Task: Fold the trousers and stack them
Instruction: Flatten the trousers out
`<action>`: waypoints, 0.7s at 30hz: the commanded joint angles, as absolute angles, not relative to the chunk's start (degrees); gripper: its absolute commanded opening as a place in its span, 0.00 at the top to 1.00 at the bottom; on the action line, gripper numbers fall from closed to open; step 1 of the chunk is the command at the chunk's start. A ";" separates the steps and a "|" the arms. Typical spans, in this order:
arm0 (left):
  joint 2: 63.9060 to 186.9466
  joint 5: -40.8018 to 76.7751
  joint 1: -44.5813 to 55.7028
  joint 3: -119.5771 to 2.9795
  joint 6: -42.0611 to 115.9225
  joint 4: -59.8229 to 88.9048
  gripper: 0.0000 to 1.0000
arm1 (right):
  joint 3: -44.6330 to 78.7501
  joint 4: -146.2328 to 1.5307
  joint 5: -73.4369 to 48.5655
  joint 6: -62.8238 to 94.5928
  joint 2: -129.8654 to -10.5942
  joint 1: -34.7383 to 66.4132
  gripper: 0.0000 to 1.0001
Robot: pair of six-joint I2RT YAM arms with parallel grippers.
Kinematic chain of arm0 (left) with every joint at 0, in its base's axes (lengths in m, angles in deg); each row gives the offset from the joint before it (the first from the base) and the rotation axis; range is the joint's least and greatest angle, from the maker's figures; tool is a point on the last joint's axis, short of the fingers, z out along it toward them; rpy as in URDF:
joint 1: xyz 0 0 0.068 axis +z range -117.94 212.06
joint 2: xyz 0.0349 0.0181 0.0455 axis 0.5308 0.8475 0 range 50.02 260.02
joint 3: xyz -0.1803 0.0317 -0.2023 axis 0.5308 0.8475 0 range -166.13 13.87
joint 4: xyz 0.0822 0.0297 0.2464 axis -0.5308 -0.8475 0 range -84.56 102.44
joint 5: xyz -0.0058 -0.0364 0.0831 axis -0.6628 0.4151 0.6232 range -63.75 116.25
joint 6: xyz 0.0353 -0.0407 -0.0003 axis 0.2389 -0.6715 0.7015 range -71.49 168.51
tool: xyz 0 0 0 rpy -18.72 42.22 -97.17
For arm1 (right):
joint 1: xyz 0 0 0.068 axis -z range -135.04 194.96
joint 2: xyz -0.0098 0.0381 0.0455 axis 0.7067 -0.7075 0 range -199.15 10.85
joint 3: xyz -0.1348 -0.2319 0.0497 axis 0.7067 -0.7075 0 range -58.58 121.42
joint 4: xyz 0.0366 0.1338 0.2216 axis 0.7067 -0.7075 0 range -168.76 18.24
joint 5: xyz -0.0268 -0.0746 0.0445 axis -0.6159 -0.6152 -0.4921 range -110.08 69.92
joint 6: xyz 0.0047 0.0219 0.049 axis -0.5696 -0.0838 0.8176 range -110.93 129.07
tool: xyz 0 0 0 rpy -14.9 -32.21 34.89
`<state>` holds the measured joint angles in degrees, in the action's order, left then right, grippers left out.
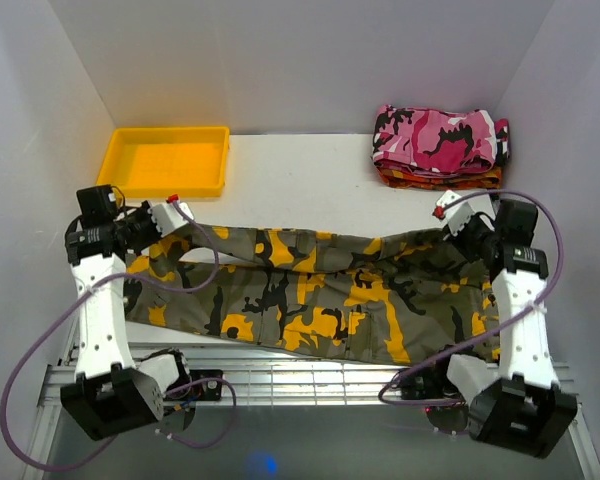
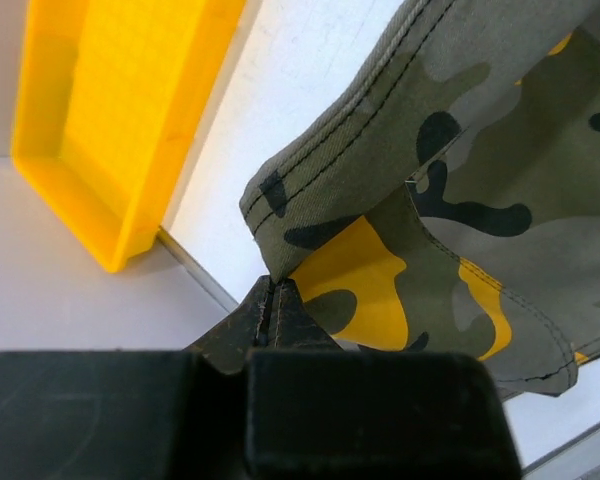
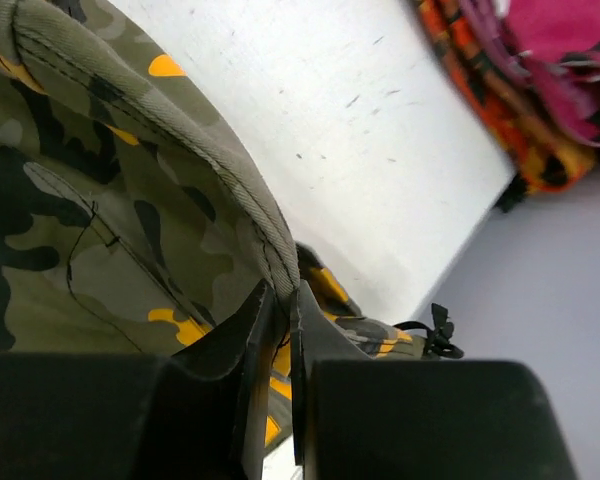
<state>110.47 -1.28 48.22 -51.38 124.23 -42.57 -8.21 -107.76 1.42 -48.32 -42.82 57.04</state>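
Trousers [image 1: 310, 290] of woven camouflage cloth, olive, black and yellow-orange with stitched seams, stretch left to right across the smooth white table [image 1: 300, 175]. The left gripper [image 2: 270, 300] pinches a doubled seam at their left end, and the right gripper [image 3: 280, 300] pinches a thick rolled edge at their right. A shallow yellow plastic tray [image 1: 165, 160] sits far left. A folded pink garment [image 1: 440, 138] lies far right.

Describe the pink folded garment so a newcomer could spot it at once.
Take the white table, then its far right corner, opposite the yellow tray. The pink garment lies folded there, on top of an orange one. Its pink, white and black camouflage marks it out from the olive-and-yellow trousers spread across the middle.
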 commanded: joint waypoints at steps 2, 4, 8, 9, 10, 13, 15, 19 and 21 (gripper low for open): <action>126.86 1.90 47.45 -56.59 121.65 -34.77 1.00 | 1.06 -104.36 0.76 -42.72 -61.77 57.36 0.92; 133.83 2.95 45.95 -60.55 118.23 -33.44 1.00 | 5.82 -105.94 -0.30 -41.21 -68.66 56.74 0.92; 147.82 0.15 42.88 -68.03 111.48 -25.91 1.00 | 17.85 -104.02 -3.54 -36.56 -85.25 55.78 0.92; 150.45 0.14 42.52 -71.09 109.87 -22.49 0.88 | 20.24 -103.92 -4.16 -35.50 -87.82 55.60 0.92; 155.44 0.49 42.35 -72.86 108.73 -21.85 0.81 | 22.61 -104.36 -4.60 -34.19 -90.03 55.34 0.92; 159.00 3.03 42.17 -75.17 106.97 -19.22 0.29 | 29.13 -107.00 -7.94 -33.47 -96.98 53.58 0.89; 157.26 4.19 42.69 -73.94 104.16 -16.40 0.02 | 30.54 -108.14 -11.63 -33.03 -99.62 51.83 0.65; 150.14 3.31 45.67 -68.85 94.58 -15.07 0.02 | 30.11 -108.14 -12.61 -30.75 -98.49 51.29 0.32; 146.97 3.39 46.82 -66.74 90.70 -15.16 0.02 | 30.28 -108.67 -12.52 -30.13 -96.12 51.29 0.31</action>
<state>155.77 3.99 44.35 -68.63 99.56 -17.54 27.90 -107.61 -10.93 -32.53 -100.08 51.42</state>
